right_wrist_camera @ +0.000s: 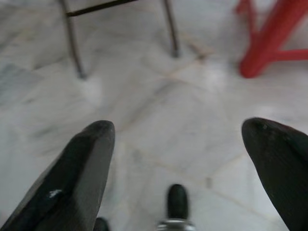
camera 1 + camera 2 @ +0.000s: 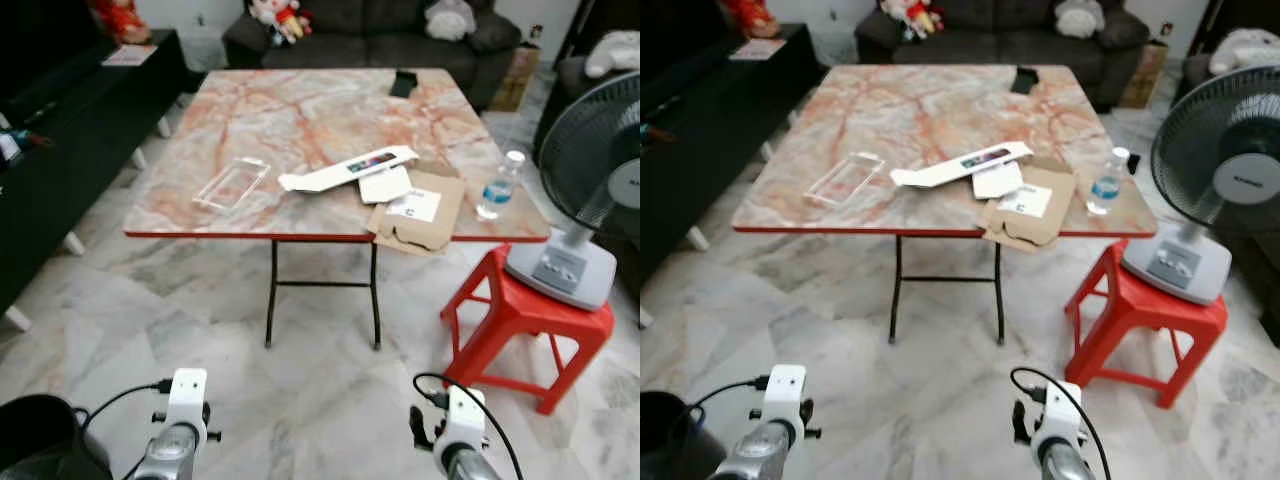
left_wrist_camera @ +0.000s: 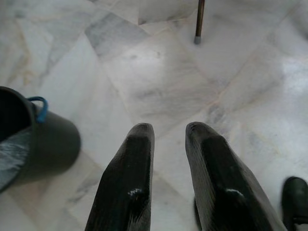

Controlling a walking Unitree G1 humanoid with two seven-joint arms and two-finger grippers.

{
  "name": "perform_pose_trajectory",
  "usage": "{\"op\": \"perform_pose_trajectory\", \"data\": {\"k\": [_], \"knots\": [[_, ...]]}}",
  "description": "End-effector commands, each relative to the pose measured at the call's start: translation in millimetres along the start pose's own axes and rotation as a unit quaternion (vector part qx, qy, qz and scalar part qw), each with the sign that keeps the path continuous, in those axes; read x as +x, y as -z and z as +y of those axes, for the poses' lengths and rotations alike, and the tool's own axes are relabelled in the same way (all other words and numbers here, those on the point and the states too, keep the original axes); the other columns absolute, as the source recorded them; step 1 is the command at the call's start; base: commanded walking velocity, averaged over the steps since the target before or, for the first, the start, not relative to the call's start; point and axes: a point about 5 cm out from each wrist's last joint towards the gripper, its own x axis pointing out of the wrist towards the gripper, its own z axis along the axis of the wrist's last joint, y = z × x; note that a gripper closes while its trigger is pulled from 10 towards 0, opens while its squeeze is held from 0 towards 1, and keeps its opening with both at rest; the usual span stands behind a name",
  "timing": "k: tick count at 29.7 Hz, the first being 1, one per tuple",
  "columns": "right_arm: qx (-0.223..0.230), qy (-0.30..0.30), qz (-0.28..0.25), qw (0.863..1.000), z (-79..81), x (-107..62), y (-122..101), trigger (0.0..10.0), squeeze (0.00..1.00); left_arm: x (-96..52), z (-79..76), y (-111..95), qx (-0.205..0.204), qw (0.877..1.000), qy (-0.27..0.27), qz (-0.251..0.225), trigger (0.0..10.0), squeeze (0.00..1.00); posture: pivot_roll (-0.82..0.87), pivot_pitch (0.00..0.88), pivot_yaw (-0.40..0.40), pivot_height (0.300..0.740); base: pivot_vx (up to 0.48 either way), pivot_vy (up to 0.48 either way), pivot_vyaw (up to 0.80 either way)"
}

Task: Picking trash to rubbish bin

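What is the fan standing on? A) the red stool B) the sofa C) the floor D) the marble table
A: the fan has its grey base resting on the red stool, beside the table.

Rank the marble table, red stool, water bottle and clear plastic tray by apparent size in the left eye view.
1. marble table
2. red stool
3. clear plastic tray
4. water bottle
Tray and bottle look close; that order is unsure.
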Motion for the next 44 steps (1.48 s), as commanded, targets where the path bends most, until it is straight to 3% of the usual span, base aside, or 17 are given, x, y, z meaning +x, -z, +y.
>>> {"op": "perform_pose_trajectory", "data": {"k": [1,10,11,16,20,23,31,37,44], "knots": [[0.003,0.002,-0.007,1.0,-2.9,0.6,-3.6,10.0,0.0,2.1,-4.4,-10.6,0.023,0.999,0.013,-0.021,10.0,0.0,-0.01,0.009,0.014,0.74,0.0,0.0,0.0],[-0.007,-0.022,-0.058,0.998,8.5,6.5,-29.8,10.0,0.0,6.1,-21.0,-46.1,0.05,0.993,0.042,-0.093,10.0,0.0,-0.01,0.007,0.017,0.74,0.0,0.0,0.0],[-0.021,-0.05,-0.114,0.992,22.2,10.1,-57.6,10.0,0.0,6.2,-32.4,-76.5,0.063,0.984,0.059,-0.156,10.0,0.0,-0.01,0.001,0.019,0.74,0.0,0.0,0.0],[-0.027,-0.069,-0.163,0.984,32.8,11.2,-81.6,10.0,0.0,4.8,-39.2,-98.8,0.067,0.975,0.066,-0.201,10.0,0.0,-0.02,0.0,0.02,0.74,0.0,0.0,0.0],[-0.029,-0.1,-0.248,0.963,54.1,8.2,-123.6,10.0,0.0,0.0,-49.6,-129.5,0.056,0.96,0.074,-0.264,10.0,0.0,-0.02,0.0,0.029,0.74,0.139,0.0,0.0],[-0.028,-0.106,-0.269,0.957,59.4,6.5,-133.3,10.0,0.0,-1.5,-51.1,-136.0,0.05,0.956,0.075,-0.278,10.0,0.0,-0.02,0.0,0.03,0.74,0.335,0.0,0.0],[-0.012,-0.136,-0.37,0.919,81.7,-6.8,-179.7,10.0,0.0,-9.8,-52.7,-169.6,0.023,0.935,0.068,-0.346,10.0,0.0,-0.02,0.0,0.034,0.74,0.438,0.0,-0.2],[-0.018,-0.144,-0.388,0.91,85.5,-10.2,-189.6,10.0,0.0,-11.7,-57.3,-176.0,0.023,0.931,0.075,-0.356,10.0,0.0,-0.02,0.0,0.035,0.74,0.456,0.0,-0.4],[-0.045,-0.154,-0.391,0.906,90.5,-11.3,-188.3,10.0,0.0,-9.7,-49.5,-173.4,0.013,0.935,0.061,-0.349,10.0,0.0,-0.02,0.0,0.032,0.74,0.458,0.0,0.24]]}}
